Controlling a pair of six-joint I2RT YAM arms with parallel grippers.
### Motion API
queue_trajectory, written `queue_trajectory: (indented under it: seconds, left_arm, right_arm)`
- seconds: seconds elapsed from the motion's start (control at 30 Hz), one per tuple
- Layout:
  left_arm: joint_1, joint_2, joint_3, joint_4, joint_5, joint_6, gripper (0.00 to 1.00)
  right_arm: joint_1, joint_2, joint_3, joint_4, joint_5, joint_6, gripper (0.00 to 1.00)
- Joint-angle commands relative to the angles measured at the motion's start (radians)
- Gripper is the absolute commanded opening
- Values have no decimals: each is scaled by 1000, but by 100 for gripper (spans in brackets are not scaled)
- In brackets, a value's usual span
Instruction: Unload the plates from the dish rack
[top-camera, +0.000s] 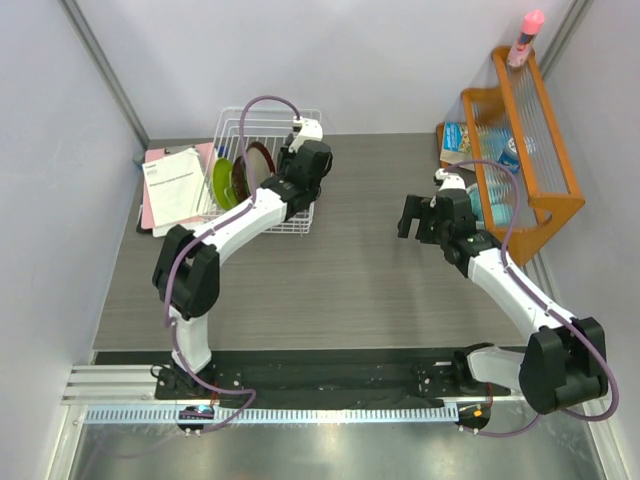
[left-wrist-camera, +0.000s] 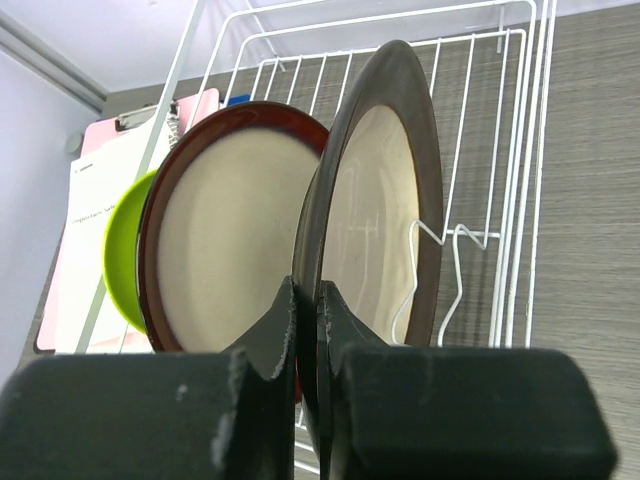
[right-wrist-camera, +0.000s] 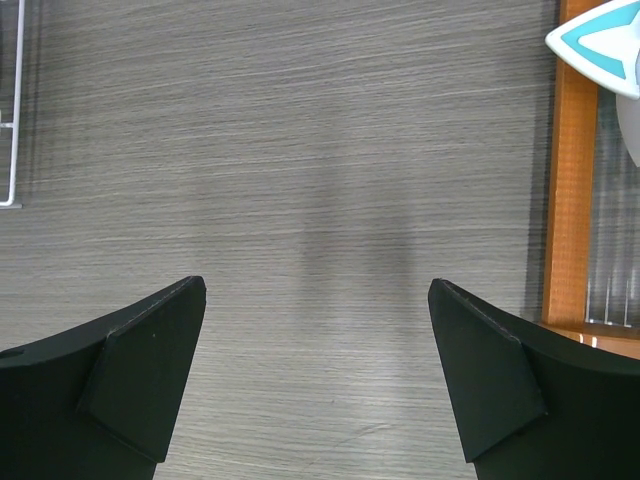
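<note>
Plates stand on edge in the white wire dish rack (left-wrist-camera: 510, 150). The grey-rimmed plate (left-wrist-camera: 385, 200) with a cream centre is the nearest one. My left gripper (left-wrist-camera: 307, 290) is shut on its lower rim, one finger on each face. Behind it stand a dark-red-rimmed plate (left-wrist-camera: 230, 240) and a smaller lime green plate (left-wrist-camera: 125, 250). From above, the left arm reaches over the dish rack (top-camera: 270, 125) and hides the grey plate; the green plate (top-camera: 222, 182) shows. My right gripper (right-wrist-camera: 317, 290) hangs open over bare table, well right of the rack, also seen as the right gripper (top-camera: 415, 215).
An orange wooden slatted shelf (top-camera: 525, 140) stands at the right edge with a pink bottle (top-camera: 525, 35) on top and blue-white items (right-wrist-camera: 600, 40) inside. A clipboard with papers (top-camera: 175, 185) lies left of the rack. A rack corner (right-wrist-camera: 15, 120) shows far left in the right wrist view.
</note>
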Motion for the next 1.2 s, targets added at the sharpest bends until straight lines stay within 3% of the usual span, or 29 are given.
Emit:
queue_trajectory:
  seconds: [0.0,0.23,0.43,0.73,0.97,1.17]
  left_arm:
    - [9,6,24,41,-25,-17,0]
    - [-17,24,151,-38,-166,38,0]
    - [-53,5,231,2,-301,176,0]
    - [-95,-77,256,56,-360,292,0]
    - [-147,-195,263,-19,-272,259,0]
    - [-172,-259,335,-290,-81,12,0]
  right_arm:
    - [5,-46,-2,6,7,-2,100]
    - [5,-67,-1,-8,4,7,100]
    - [3,-101,-2,-27,1,10,100]
    - [5,-144,1,-52,-13,18,100]
    - [5,-182,19,-72,-25,18,100]
    - [5,-210,19,-64,-70,41,100]
